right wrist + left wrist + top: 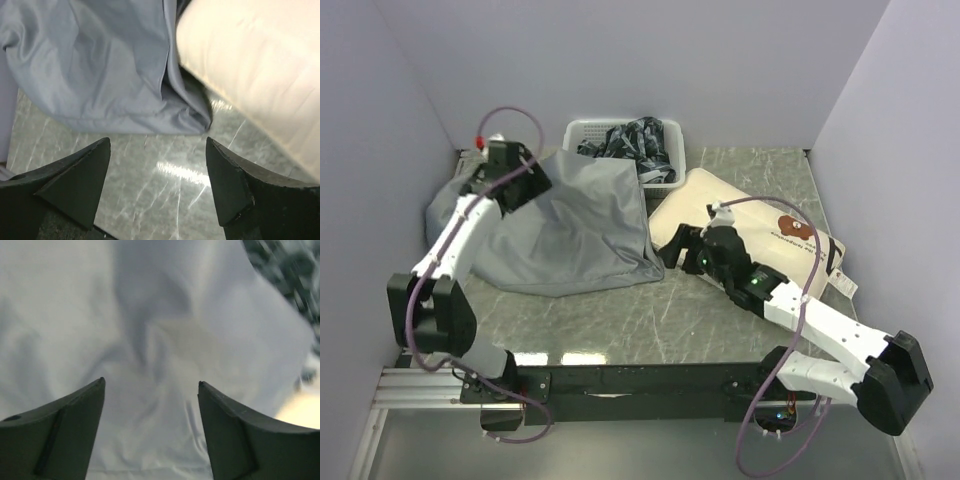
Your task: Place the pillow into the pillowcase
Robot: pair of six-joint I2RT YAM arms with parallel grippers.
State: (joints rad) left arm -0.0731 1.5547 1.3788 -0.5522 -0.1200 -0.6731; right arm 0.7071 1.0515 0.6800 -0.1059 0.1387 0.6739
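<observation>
**STATION STATUS: TWO ARMS, NOTHING HELD**

1. Pillowcase: the large plain grey wrinkly fabric pillowcase (575,225) lies bunched at ctr-left of the top view, on the grey-green marble-look table (650,325).
2. Pillow: the large cream-white rectangular soft pillow (785,245) w/ brown bear print lies flat at ctr-right, wholly outside the pillowcase. Its left edge sits just beside the pillowcase's lower right corner.
3. Left gripper (151,382): at upper left of the top view, over the pillowcase's upper left part. Fingers are apart and clamp nothing. The wrist view shows grey fabric btwn and beyond them; contact w/ the fabric cannot be told.
4. Right gripper (158,140): at ctr of the top view, its arm crossing over the pillow. Fingers are apart above bare table. In the wrist view the pillowcase corner is at top ctr and the pillow edge at upper right.
5. Other: a white plastic lattice basket (582,130) at top ctr, behind the pillowcase, holds dark patterned cloth (635,140).
</observation>
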